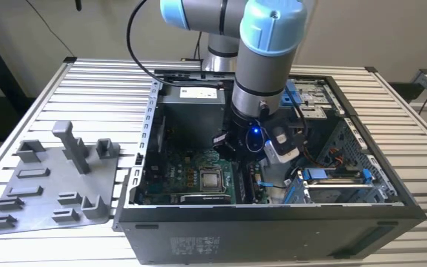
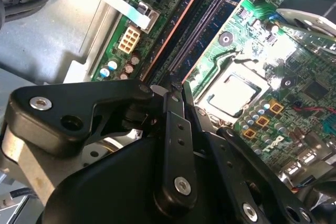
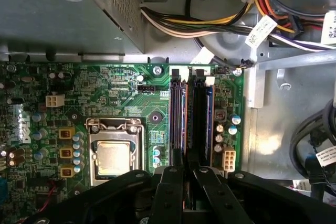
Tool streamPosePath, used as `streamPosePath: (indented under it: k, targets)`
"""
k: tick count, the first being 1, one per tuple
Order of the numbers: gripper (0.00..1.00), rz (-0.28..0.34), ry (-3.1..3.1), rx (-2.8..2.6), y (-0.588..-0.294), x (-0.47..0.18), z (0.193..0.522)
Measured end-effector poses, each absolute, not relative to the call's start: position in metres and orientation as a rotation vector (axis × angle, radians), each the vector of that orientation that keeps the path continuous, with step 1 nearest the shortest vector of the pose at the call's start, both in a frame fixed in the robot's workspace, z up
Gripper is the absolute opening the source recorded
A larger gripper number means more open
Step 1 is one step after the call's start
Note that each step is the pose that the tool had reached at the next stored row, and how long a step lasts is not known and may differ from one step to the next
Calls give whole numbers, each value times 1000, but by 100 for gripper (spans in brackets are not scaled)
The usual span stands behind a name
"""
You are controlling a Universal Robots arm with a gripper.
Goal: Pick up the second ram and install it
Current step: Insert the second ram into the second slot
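The arm (image 1: 262,83) reaches down into the open computer case (image 1: 273,206), which lies on its side on the slatted surface (image 1: 87,83) so that the motherboard (image 3: 126,93) faces up and the memory slots can be reached from straight above. The claw (image 3: 186,171) hangs over the slots, its two fingers drawn close on a thin board seen edge-on. This looks to be the second ram (image 3: 182,124), though whether it is seated in its slot cannot be told. The grip is across the stick's thin faces, which keeps its long edge in line with the slot.

In the second wrist view the stick's edge (image 2: 181,22) runs away from the claw (image 2: 176,85), parallel to the blue memory stick just beside it.

Room is tight. The processor socket (image 3: 113,158) lies near on one side, a row of capacitors (image 3: 226,129) and the case wall on the other, and the bundled cables (image 3: 210,24) crowd the slots' far end. The grey fixture plate (image 1: 50,189) beside the case carries no stick.
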State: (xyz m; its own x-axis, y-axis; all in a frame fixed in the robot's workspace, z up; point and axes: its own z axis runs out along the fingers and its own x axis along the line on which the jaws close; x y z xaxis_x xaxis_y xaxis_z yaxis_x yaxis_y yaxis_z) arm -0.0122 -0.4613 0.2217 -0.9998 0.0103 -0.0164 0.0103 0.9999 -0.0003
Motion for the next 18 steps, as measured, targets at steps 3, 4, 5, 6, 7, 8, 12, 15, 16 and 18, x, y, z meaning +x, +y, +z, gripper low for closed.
streamPosePath:
  k: [3,4,5,6,7,8,12,15,16,18]
  targets:
    - [14,-1,3125,13,-461,-12,222]
    - [14,-1,3125,11,-461,-12,222]
    - [14,0,3125,9,-461,-12,222]
    - [14,0,3125,7,-461,-12,222]
    - [14,0,3125,4,-461,-12,222]
    - [14,0,3125,2,-461,-12,222]
    - [14,0,3125,2,-461,-12,221]
    - [14,0,3125,2,-461,-12,221]
    - [14,0,3125,2,-461,-12,221]
    - [14,0,3125,2,-461,-12,221]
